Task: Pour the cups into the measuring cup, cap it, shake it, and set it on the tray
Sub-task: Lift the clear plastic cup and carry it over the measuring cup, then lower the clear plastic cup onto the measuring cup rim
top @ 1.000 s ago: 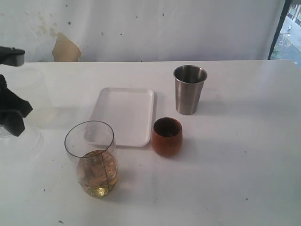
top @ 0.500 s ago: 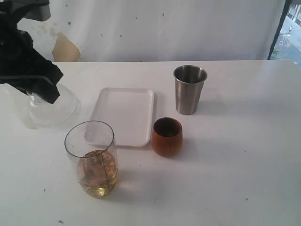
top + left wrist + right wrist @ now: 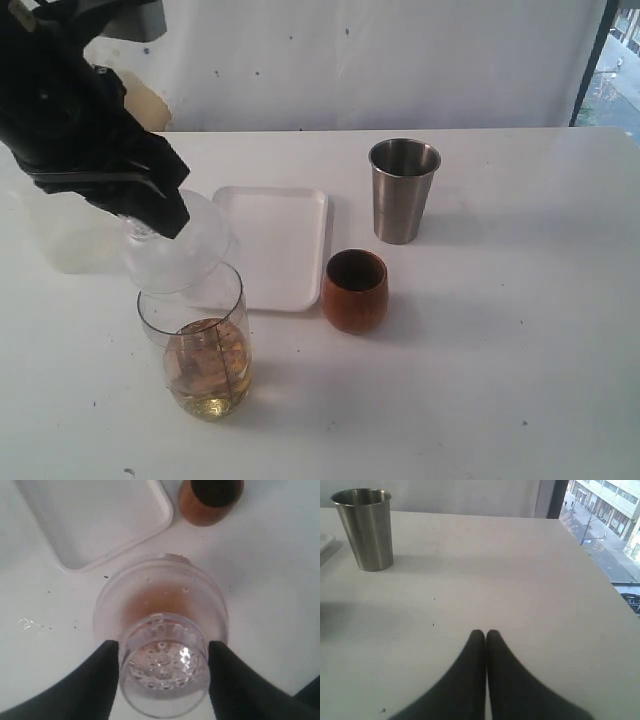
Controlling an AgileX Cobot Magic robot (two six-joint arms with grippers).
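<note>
Transparency blurs the lower left of the exterior view: the domed lid (image 3: 175,255) overlaps the rim of the measuring cup (image 3: 200,350), and whether they touch cannot be told. The black arm hides part of a frosted cup (image 3: 65,240) at the left edge. The left gripper (image 3: 150,222), jaws partway apart, clamps the lid's knob just above and up-left of the measuring cup, which stands at lower left holding amber liquid, in front of the tray (image 3: 270,240). The wooden cup (image 3: 354,290) and steel tumbler (image 3: 403,190) stand right of the tray. The right gripper (image 3: 486,642), seen only from its wrist, is closed on nothing.
</note>
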